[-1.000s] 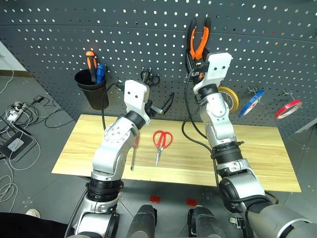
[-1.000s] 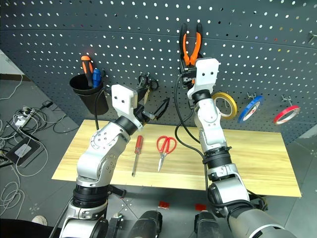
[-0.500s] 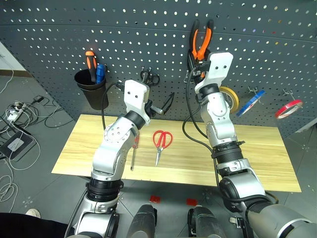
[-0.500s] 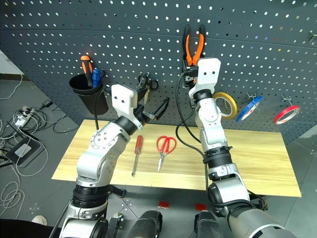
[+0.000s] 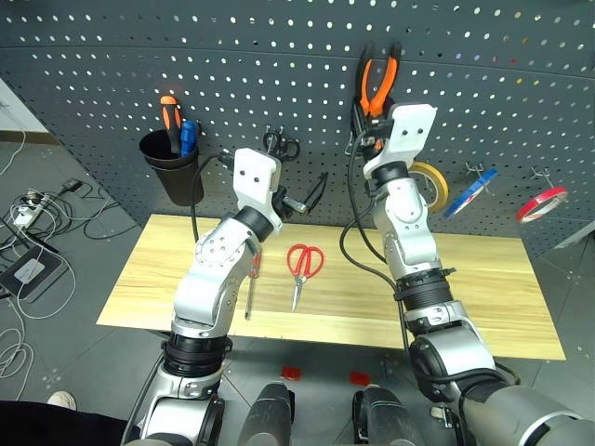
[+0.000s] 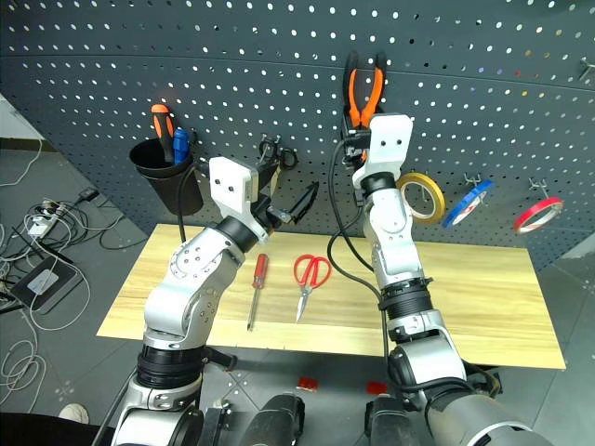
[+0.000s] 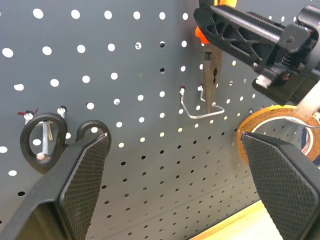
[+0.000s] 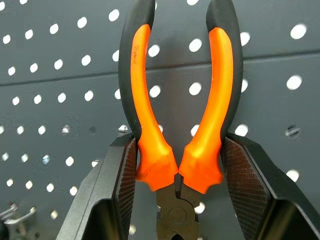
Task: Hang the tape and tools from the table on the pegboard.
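Two black fingers of the right gripper [image 8: 177, 165] clamp the orange-and-black-handled pliers [image 5: 376, 79], handles up, against the dark grey perforated pegboard [image 5: 232, 74]. Below the pegboard, on the pale wooden table [image 5: 483, 288], lie the red-handled steel scissors [image 5: 302, 265] and, beside them, the slim red-handled screwdriver [image 6: 256, 290]. Left gripper [image 7: 175, 165] hovers wide open and empty facing the pegboard. Yellow-tan tape roll [image 6: 420, 196] hangs on the pegboard.

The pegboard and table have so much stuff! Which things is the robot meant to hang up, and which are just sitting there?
For the job:
- pliers, gripped by the right gripper
- yellow-tan tape
- red scissors
- red screwdriver
- pegboard and table

Just there:
- small black scissors
- black cup with orange and blue handles
- blue tape
- red tape
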`<state>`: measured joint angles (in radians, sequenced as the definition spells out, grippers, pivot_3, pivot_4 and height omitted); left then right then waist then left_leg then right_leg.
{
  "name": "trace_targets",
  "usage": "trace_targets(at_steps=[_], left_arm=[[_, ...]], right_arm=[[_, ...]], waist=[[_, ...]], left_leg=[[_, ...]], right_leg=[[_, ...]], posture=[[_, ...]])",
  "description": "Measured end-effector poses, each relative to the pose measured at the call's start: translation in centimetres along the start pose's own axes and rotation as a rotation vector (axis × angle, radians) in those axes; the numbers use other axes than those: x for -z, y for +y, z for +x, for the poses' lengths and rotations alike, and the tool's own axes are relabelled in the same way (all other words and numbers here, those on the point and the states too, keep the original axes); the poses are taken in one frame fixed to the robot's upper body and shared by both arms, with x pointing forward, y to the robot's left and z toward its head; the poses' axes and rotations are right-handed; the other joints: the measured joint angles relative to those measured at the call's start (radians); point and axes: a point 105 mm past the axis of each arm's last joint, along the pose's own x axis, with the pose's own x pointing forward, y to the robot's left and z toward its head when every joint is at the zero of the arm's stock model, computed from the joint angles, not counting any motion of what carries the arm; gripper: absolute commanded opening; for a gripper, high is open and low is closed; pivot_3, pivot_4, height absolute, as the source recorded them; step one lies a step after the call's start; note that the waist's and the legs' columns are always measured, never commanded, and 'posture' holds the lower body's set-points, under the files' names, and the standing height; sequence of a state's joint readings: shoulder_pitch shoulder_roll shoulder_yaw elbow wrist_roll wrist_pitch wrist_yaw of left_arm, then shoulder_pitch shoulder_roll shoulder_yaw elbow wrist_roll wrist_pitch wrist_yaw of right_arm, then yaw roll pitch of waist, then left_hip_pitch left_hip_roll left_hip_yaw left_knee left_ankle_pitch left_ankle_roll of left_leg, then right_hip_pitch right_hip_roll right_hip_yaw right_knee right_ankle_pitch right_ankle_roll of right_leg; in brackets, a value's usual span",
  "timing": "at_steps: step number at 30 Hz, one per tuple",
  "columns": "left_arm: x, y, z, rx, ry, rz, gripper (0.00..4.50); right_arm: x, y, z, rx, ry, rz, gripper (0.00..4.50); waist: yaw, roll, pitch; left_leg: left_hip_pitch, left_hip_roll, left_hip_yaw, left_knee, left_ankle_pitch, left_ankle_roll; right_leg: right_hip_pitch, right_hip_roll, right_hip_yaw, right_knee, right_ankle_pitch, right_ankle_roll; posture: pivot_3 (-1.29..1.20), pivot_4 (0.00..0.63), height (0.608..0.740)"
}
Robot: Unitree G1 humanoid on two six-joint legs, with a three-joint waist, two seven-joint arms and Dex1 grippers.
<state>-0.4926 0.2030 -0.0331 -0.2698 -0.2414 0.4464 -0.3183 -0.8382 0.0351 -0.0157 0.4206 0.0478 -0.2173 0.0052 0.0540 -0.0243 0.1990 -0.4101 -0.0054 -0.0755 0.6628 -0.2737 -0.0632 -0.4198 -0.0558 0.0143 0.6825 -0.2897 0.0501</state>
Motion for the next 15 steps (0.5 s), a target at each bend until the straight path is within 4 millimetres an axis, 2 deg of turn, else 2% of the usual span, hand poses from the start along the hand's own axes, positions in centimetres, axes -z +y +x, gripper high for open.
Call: trace_targets(at_steps=[4, 9, 15], left_arm=[[0.1, 0.0, 0.0, 0.000, 0.005, 0.001, 4.50], [0.1, 0.1, -0.1, -0.001, 0.009, 0.006, 4.50], [0.1, 0.1, -0.1, -0.001, 0.009, 0.005, 4.50]], right_arm=[[1.7, 0.2, -0.7, -0.014, 0.049, -0.023, 2.36], [2.0, -0.1, -0.8, -0.011, 0.059, -0.038, 2.36], [1.9, -0.7, -0.7, 0.000, 0.052, -0.071, 4.21]], waist=[[0.001, 0.000, 0.000], [0.001, 0.000, 0.000], [0.001, 0.000, 0.000]], left_leg=[[0.000, 0.000, 0.000, 0.000, 0.000, 0.000], [0.000, 0.000, 0.000, 0.000, 0.000, 0.000], [0.000, 0.000, 0.000, 0.000, 0.000, 0.000]], right_leg=[[0.000, 0.000, 0.000, 0.000, 0.000, 0.000], [0.000, 0.000, 0.000, 0.000, 0.000, 0.000], [0.000, 0.000, 0.000, 0.000, 0.000, 0.000]], posture=[[0.27, 0.194, 0.740], [0.27, 0.196, 0.740], [0.26, 0.202, 0.740]])
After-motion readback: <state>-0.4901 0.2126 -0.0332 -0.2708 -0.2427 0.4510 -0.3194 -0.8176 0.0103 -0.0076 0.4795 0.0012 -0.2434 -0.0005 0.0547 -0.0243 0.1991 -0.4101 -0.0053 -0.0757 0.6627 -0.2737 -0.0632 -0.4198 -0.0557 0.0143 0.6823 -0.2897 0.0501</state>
